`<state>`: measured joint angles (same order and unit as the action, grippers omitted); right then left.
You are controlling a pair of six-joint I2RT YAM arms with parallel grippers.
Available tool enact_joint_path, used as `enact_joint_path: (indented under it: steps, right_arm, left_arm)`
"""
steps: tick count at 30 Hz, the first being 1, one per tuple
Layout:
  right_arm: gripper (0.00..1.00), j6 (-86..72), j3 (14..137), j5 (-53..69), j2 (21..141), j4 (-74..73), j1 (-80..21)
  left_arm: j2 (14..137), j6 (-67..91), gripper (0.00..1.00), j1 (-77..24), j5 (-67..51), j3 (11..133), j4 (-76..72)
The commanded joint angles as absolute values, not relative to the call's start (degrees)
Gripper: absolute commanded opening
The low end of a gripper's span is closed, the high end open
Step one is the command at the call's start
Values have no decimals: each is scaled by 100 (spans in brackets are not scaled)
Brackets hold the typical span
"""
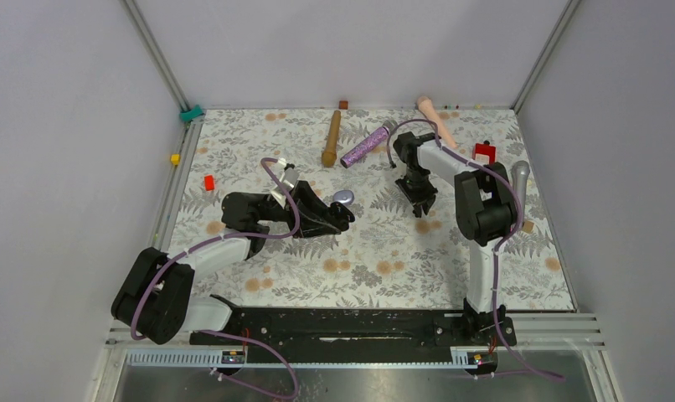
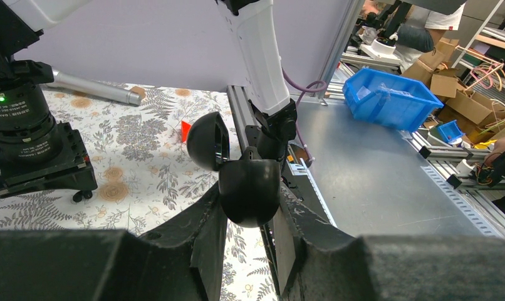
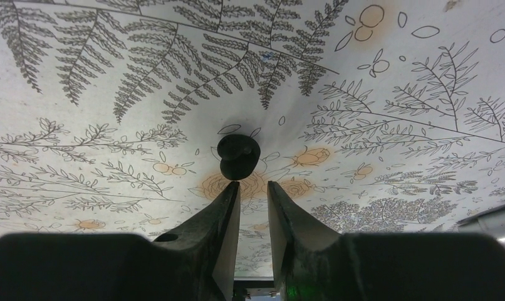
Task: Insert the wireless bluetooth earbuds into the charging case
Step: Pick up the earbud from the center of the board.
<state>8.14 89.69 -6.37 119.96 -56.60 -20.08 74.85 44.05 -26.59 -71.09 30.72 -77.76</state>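
My left gripper (image 1: 342,214) is shut on the black rounded charging case (image 2: 250,191), holding it off the floral mat with its hinged lid (image 2: 209,141) swung open. The case also shows in the top view (image 1: 344,198). My right gripper (image 1: 421,205) points down at the mat right of centre. In the right wrist view it (image 3: 253,186) is open by a narrow gap and empty. A black earbud (image 3: 238,157) lies on the mat just beyond its left fingertip (image 3: 231,191). The earbud is hidden in the top view. No pale earbuds show.
Several microphones lie at the back: a brown one (image 1: 331,138), a glittery purple one (image 1: 366,145), a pink one (image 1: 435,117) and a silver one (image 1: 519,180). Small red blocks (image 1: 208,182) (image 1: 483,153) and a yellow block (image 1: 175,158) lie near the mat's sides.
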Motion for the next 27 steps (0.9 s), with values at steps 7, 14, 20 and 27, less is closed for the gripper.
enact_joint_path:
  steps: [7,14,20,27]
  right_arm:
    - [28,565,9247,-421,12030,-5838,-1920]
    - [26,524,9277,-279,11853,-5847,-1832]
    - [23,493,9354,-453,11963,-5819,-1801]
    - [22,444,9376,-229,11960,-5828,-1784]
  left_arm:
    - [7374,4403,0,-2648,-7197,3122,-8156]
    - [7394,4403,0,-2654,-7201,3129,-8156]
    - [7413,4403,0,-2652,-7201,3136,-8154]
    - [7395,4386,0,-2653,-7214,3120,-8157]
